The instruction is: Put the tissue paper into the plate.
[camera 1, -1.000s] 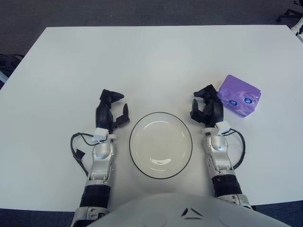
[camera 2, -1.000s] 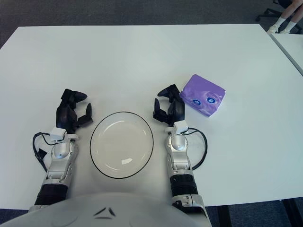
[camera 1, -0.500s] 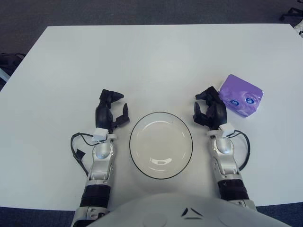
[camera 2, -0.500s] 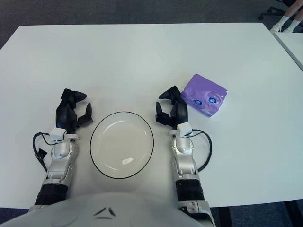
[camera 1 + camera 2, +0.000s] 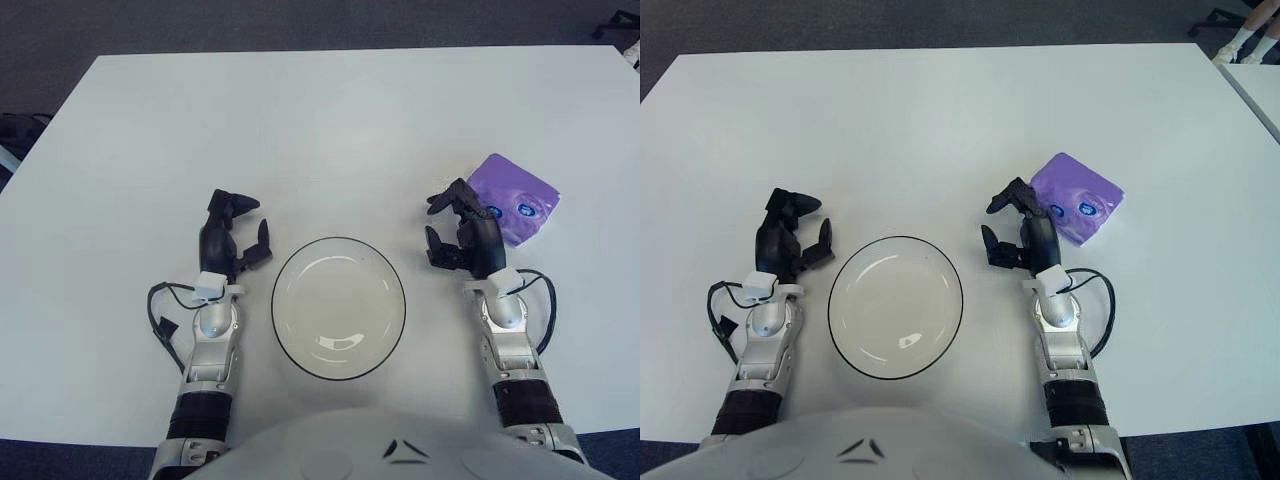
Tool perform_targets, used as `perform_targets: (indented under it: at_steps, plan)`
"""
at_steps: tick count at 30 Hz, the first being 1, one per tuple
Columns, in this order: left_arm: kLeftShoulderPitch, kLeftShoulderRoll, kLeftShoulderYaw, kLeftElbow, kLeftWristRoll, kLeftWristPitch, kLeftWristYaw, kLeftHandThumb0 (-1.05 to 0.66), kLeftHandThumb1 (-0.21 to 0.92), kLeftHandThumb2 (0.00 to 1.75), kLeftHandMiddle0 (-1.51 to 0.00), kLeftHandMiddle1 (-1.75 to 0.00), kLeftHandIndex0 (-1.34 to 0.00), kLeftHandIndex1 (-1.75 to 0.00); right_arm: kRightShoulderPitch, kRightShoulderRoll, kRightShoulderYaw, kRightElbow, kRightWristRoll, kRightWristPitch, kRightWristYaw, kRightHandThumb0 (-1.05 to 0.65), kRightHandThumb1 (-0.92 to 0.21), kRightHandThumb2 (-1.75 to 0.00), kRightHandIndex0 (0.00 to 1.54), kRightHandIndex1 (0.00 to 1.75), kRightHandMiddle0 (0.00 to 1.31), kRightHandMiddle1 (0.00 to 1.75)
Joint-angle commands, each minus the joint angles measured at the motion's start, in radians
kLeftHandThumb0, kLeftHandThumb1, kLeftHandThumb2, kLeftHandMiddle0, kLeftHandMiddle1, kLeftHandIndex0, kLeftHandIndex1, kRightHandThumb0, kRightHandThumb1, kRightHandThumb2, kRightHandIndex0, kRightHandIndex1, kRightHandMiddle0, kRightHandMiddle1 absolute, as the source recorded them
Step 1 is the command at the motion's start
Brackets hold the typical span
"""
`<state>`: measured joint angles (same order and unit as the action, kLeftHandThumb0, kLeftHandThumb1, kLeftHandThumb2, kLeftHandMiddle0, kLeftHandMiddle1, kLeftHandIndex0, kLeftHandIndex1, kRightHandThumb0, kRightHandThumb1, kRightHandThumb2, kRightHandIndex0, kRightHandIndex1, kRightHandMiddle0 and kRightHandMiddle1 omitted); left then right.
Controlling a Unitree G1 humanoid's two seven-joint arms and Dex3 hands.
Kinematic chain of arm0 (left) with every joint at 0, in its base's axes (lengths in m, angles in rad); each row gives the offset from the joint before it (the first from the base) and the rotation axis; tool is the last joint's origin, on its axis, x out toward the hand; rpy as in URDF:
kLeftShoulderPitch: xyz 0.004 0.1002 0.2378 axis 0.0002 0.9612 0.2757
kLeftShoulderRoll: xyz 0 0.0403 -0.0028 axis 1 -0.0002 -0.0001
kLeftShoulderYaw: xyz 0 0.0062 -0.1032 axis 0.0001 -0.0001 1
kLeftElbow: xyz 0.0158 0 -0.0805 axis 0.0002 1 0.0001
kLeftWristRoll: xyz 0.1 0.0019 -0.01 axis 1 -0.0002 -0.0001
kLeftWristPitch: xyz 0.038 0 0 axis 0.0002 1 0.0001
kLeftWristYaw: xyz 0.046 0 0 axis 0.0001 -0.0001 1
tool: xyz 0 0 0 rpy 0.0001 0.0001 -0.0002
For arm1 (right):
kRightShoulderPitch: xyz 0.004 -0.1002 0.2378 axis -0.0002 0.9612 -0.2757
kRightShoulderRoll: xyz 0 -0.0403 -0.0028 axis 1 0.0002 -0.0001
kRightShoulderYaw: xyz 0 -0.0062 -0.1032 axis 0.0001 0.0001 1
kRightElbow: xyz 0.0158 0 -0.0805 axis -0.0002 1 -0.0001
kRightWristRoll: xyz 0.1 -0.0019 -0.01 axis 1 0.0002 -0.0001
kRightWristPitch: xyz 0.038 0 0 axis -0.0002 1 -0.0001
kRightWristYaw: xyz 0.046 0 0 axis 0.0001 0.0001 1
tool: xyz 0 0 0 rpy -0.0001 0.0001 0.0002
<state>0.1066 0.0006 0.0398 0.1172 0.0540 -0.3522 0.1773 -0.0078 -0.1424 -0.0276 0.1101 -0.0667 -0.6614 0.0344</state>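
In the middle of the lower half of the frame you see the plate [image 5: 339, 308], white with a dark rim, on the white table [image 5: 320, 120]. It holds nothing. Your left hand [image 5: 232, 236] shows just to the left of the plate, fingers loosely spread and holding nothing. Your right hand [image 5: 463, 236] shows to the right of the plate, fingers spread, holding nothing. Directly at its upper right lies the purple tissue paper [image 5: 517, 199] pack; the fingers overlap its left edge, but you cannot tell if they touch it.
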Motion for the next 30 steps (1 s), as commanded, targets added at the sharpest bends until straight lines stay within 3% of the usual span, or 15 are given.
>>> perform_targets:
  at_steps: [1,5,7,10,13,15,18,22,24,28,30]
  plan:
    - [0.106,-0.002,0.001,0.16,0.013,0.031,-0.008,-0.01,0.41,1.16,-0.62,-1.56,-0.34,-1.75,-0.015,-0.039,-0.025,-0.028,0.007,-0.096,0.019,-0.4,-0.59,-0.98,0.72,1.5,0.4,1.75]
    - [0.105,0.0,0.0,0.163,0.009,0.026,-0.011,-0.01,0.41,1.16,-0.62,-1.55,-0.34,-1.75,-0.021,-0.047,-0.029,-0.022,0.032,-0.136,0.031,-0.38,-0.69,-0.85,0.57,1.3,0.33,1.75]
    - [0.105,0.0,0.0,0.165,0.007,0.023,-0.014,-0.01,0.41,1.15,-0.62,-1.55,-0.34,-1.75,-0.027,-0.054,-0.041,-0.022,0.04,-0.164,0.03,-0.38,-0.71,-0.82,0.53,1.26,0.32,1.75]
    - [0.104,0.0,-0.001,0.168,0.004,0.02,-0.016,-0.01,0.42,1.15,-0.62,-1.55,-0.33,-1.75,-0.04,-0.065,-0.062,-0.018,0.041,-0.198,0.023,-0.36,-0.83,-0.66,0.45,1.2,0.25,1.75]
    - [0.102,-0.003,-0.001,0.168,0.008,0.021,-0.009,-0.01,0.42,1.15,-0.61,-1.56,-0.33,-1.75,-0.091,-0.082,-0.098,0.034,0.026,-0.244,0.005,-0.36,-0.89,-0.57,0.37,1.18,0.21,1.75]
    - [0.102,-0.004,-0.001,0.167,0.011,0.022,-0.004,-0.01,0.42,1.15,-0.61,-1.57,-0.33,-1.75,-0.117,-0.09,-0.113,0.068,0.022,-0.264,0.002,-0.57,-0.81,-0.77,0.23,1.17,0.13,1.58]
    - [0.103,-0.007,-0.002,0.162,0.017,0.029,0.004,-0.01,0.43,1.15,-0.61,-1.57,-0.33,-1.75,-0.228,-0.132,-0.142,0.171,0.025,-0.271,0.001,-0.7,-0.76,-0.86,0.1,1.12,0.05,1.48]
    - [0.103,-0.011,-0.003,0.159,0.022,0.033,0.013,-0.01,0.43,1.14,-0.61,-1.56,-0.33,-1.75,-0.334,-0.187,-0.206,0.325,-0.039,-0.369,-0.058,-0.77,-0.72,-0.86,0.03,0.99,0.01,1.38]
    - [0.104,-0.011,-0.003,0.159,0.024,0.032,0.014,-0.01,0.43,1.14,-0.61,-1.56,-0.33,-1.75,-0.336,-0.194,-0.237,0.355,-0.066,-0.427,-0.089,-0.81,-0.71,-0.83,0.01,0.85,0.0,1.28]
    - [0.105,-0.009,-0.002,0.161,0.022,0.029,0.01,-0.01,0.43,1.14,-0.61,-1.55,-0.34,-1.75,-0.348,-0.277,-0.279,0.386,-0.002,-0.427,-0.066,-0.85,-0.76,-0.75,0.0,0.64,0.0,1.1]
    - [0.106,-0.011,-0.003,0.161,0.025,0.026,0.015,-0.01,0.42,1.14,-0.61,-1.56,-0.34,-1.75,-0.358,-0.246,-0.289,0.404,-0.02,-0.447,-0.101,-0.86,-0.81,-0.7,0.0,0.54,0.0,1.01]
